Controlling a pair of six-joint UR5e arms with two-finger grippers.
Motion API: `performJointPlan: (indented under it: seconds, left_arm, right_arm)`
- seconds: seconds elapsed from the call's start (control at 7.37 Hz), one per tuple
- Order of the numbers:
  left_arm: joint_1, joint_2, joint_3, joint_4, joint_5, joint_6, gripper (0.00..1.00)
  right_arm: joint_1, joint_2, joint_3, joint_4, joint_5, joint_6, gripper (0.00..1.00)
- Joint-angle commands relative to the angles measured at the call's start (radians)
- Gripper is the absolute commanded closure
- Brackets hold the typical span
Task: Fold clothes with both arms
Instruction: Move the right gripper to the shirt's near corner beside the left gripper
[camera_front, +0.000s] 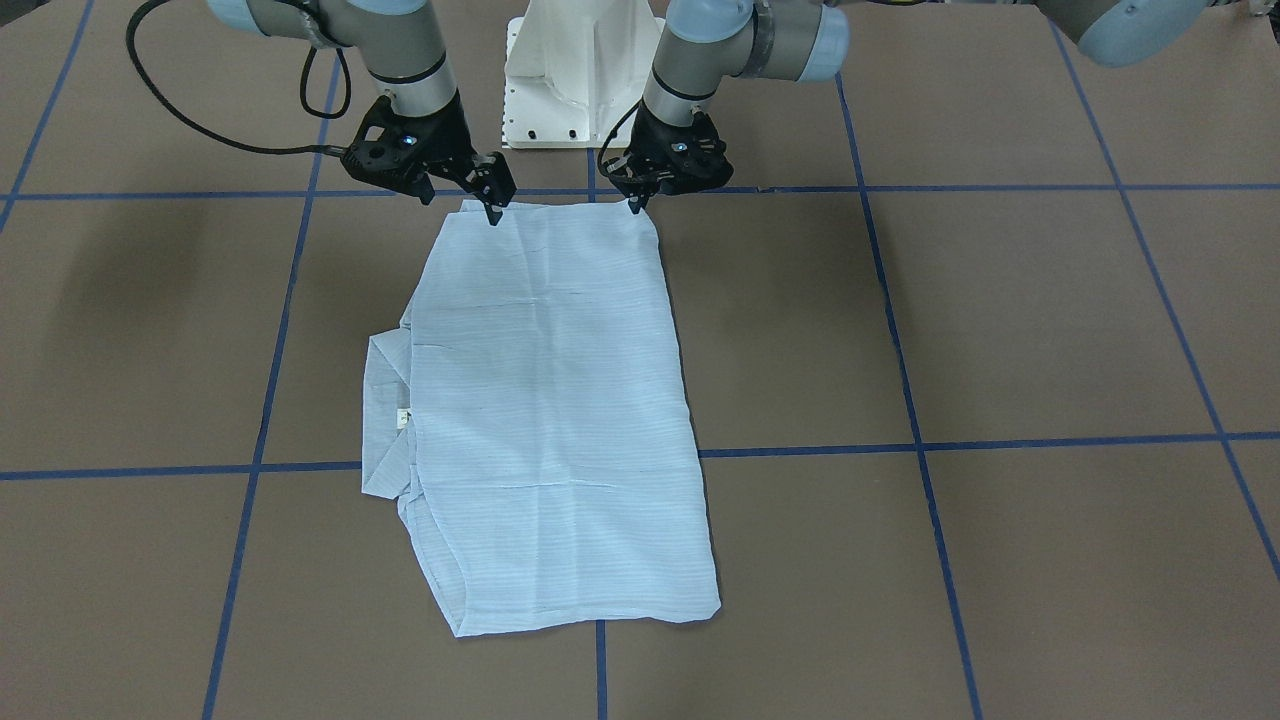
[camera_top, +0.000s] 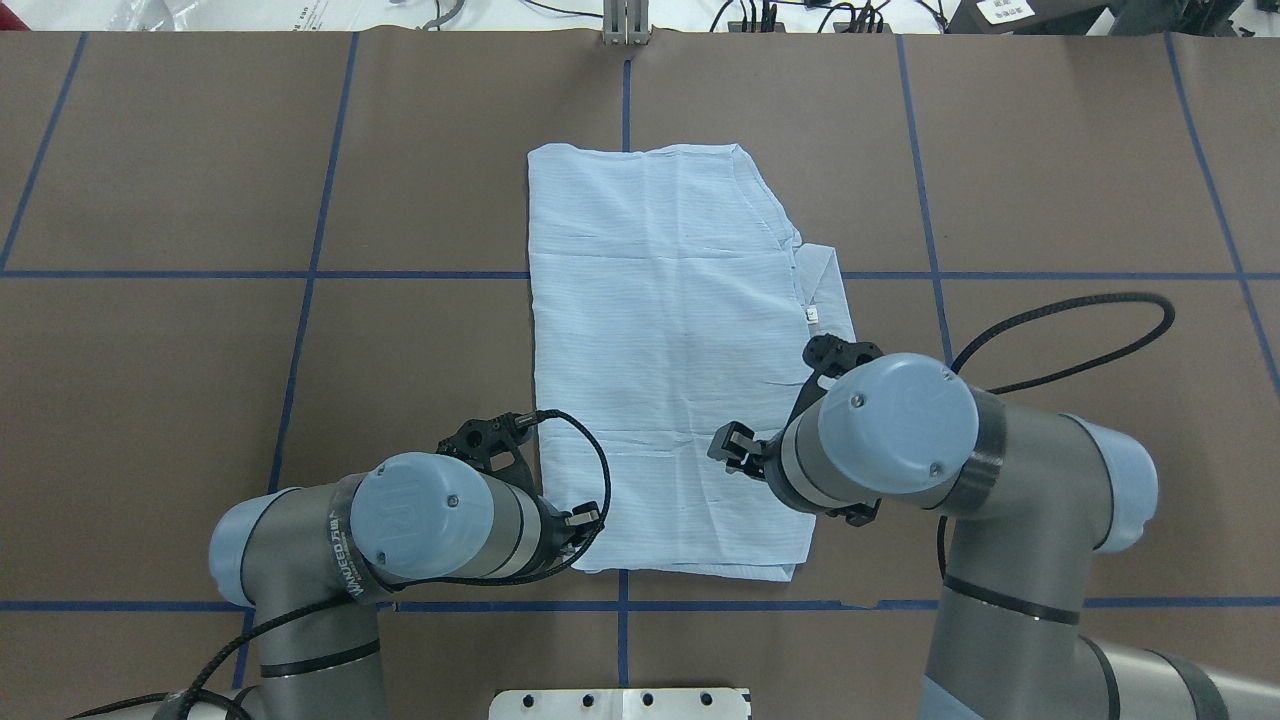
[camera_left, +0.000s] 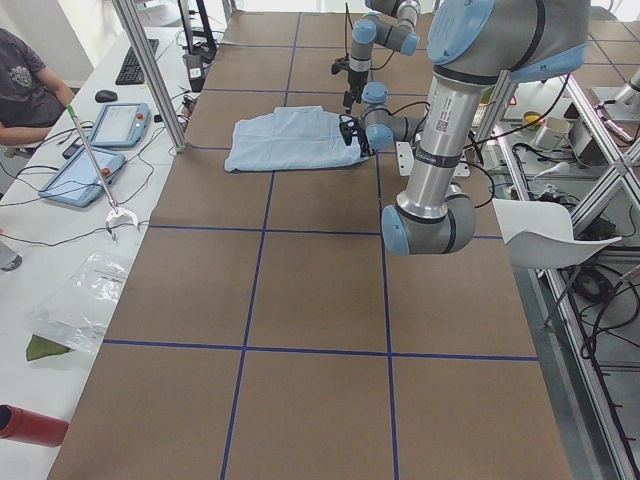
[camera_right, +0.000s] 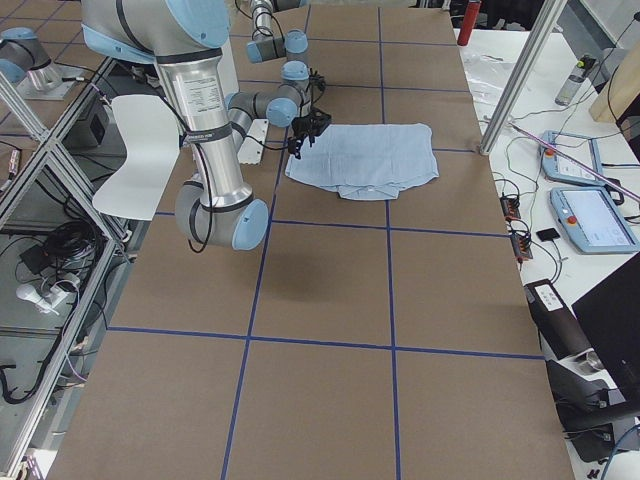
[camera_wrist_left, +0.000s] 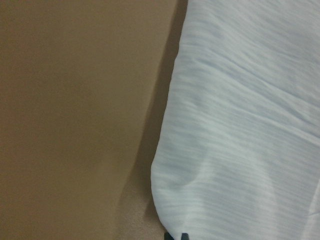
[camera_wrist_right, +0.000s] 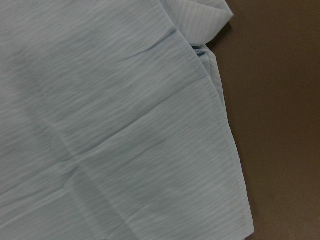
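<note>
The pale blue striped shirt (camera_front: 560, 400) lies folded in a long rectangle on the brown table, with its collar (camera_front: 385, 400) sticking out at one side. It also shows in the overhead view (camera_top: 660, 350). My left gripper (camera_front: 634, 206) pinches the shirt's near corner, and its tips show close together in the left wrist view (camera_wrist_left: 176, 236). My right gripper (camera_front: 494, 212) is open above the other near corner. Both corners sit low at the table. The right wrist view shows only cloth (camera_wrist_right: 125, 125) and table, no fingers.
The white pedestal base (camera_front: 580, 80) stands just behind the shirt's near edge. A black cable (camera_front: 170, 100) loops beside my right arm. Blue tape lines (camera_front: 900, 440) cross the table. Tablets (camera_left: 100, 150) and a seated person (camera_left: 25, 80) are at the operators' side.
</note>
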Motion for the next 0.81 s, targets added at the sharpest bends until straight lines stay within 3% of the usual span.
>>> performJointPlan:
  seconds: [0.0,0.68]
  left_arm:
    - [0.000,0.000,0.005,0.000,0.000,0.005,1.00]
    - [0.001,0.000,0.008,0.000,0.000,0.005,1.00]
  right_arm:
    - [-0.015,0.001,-0.035,0.001,-0.005,0.149,0.00]
    - [-0.063,0.021,-0.135,0.001,-0.005,0.181,0.00]
